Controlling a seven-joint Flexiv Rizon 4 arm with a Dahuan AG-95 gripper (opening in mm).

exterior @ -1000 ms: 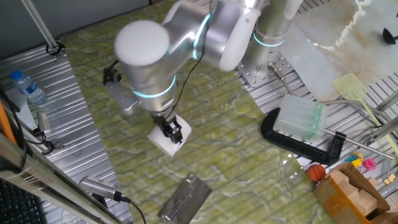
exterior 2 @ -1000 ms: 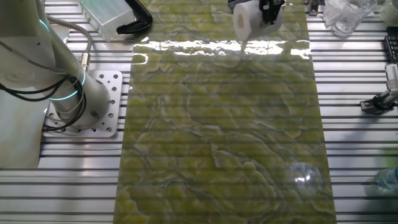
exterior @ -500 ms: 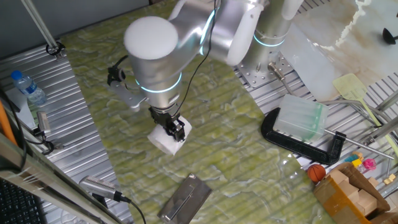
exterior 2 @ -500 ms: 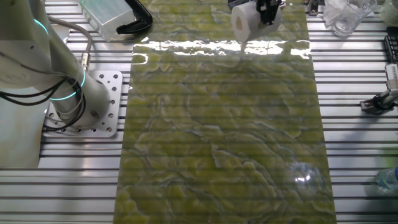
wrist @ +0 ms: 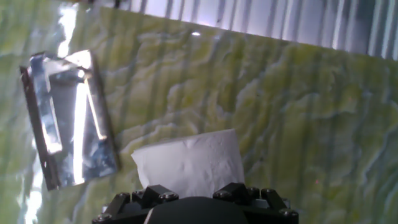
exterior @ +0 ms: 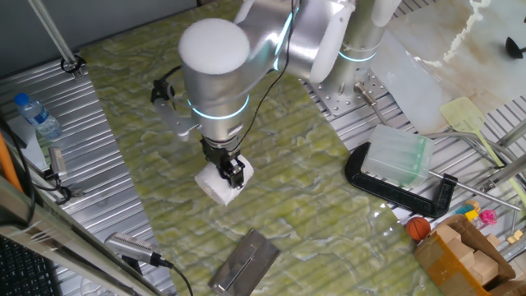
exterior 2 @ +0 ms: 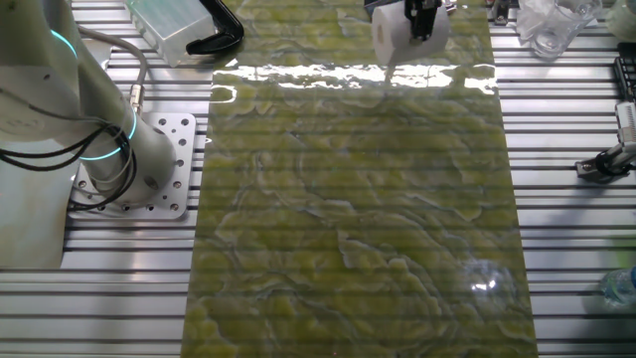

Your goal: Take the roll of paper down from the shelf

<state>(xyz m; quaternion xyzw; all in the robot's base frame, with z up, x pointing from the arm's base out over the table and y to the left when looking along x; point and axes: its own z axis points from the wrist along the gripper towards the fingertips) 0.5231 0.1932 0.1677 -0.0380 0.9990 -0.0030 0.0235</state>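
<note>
1. One step is in hand, and by my reading it is the late one: the roll of paper is already off the shelf and over the green mat, with the gripper clenched on it; whether the roll rests on the mat or hangs above it, I cannot tell.
2. Next comes the setting-down and release, as I judge it: lower until the roll bears on the mat, spread the fingers, then lift straight away so the soft paper is not dragged or tipped.
3. Relative to the gripper, the roll lies directly under and between the fingers; in the hand view its white side juts out just ahead of the black gripper body; in the other fixed view the roll is just beside the dark fingers, touching them.
4. Apart from the roll, the shelf lies flat and bare on the mat, near but not touching it.
</note>
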